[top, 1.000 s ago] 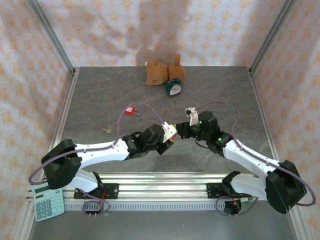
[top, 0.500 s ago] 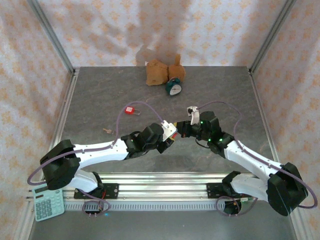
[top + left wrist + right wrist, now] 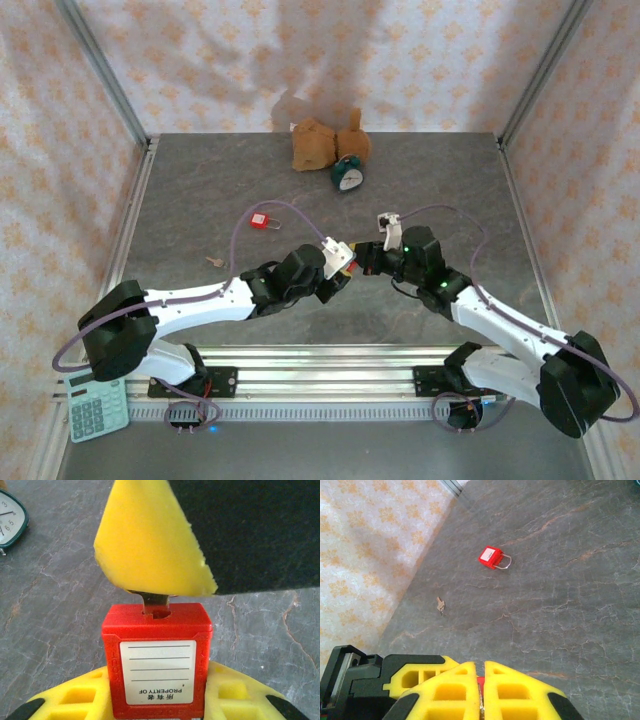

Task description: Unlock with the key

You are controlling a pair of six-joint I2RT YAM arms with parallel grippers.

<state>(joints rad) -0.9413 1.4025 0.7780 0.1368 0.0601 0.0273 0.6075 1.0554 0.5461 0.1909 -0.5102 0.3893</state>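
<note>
While the key sits in it, the padlock stands clamped.

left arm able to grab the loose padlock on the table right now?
Probably not: the left tool is full, gripping another red padlock. The loose padlock lies nearby, seemingly unblocked.

Clamped in the left gripper: a red padlock, label upside down. Pushed into its top keyway: the key, pinched under a yellow pad. Upper left, a clock on the grey table.
</note>
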